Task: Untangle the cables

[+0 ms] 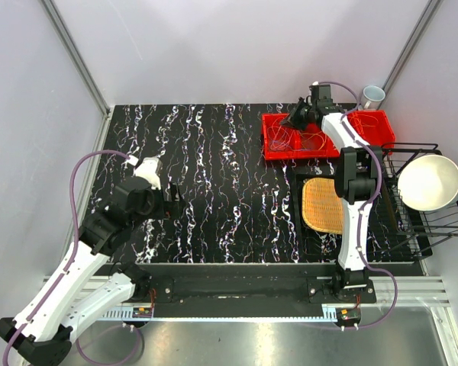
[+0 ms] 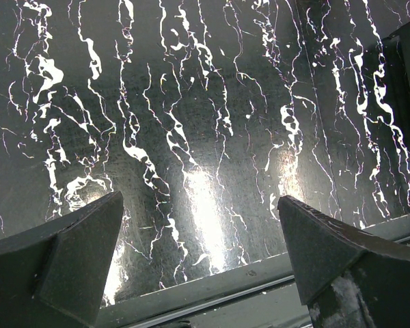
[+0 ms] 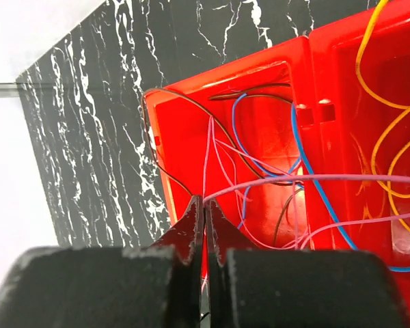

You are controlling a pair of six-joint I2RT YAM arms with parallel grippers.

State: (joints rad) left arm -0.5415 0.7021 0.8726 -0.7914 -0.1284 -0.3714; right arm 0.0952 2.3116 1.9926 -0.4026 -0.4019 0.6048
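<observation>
The cables lie tangled in a red tray (image 1: 382, 131) at the back right. In the right wrist view I see pink (image 3: 328, 180), blue (image 3: 313, 179), dark brown (image 3: 191, 113) and yellow-orange (image 3: 369, 68) wires over the red tray (image 3: 184, 137). My right gripper (image 3: 205, 202) is shut on a pink cable, which runs out taut from between the fingertips. In the top view the right gripper (image 1: 296, 122) hangs over the tray's left compartment. My left gripper (image 2: 199, 205) is open and empty, low over the bare marble table (image 2: 191, 102), at the left (image 1: 170, 200).
A rectangular woven mat (image 1: 323, 204) lies in a black frame right of centre. A black wire rack (image 1: 424, 221) with a white bowl (image 1: 429, 181) stands at the right edge. A white cup (image 1: 373, 95) stands behind the tray. Grey walls enclose the table.
</observation>
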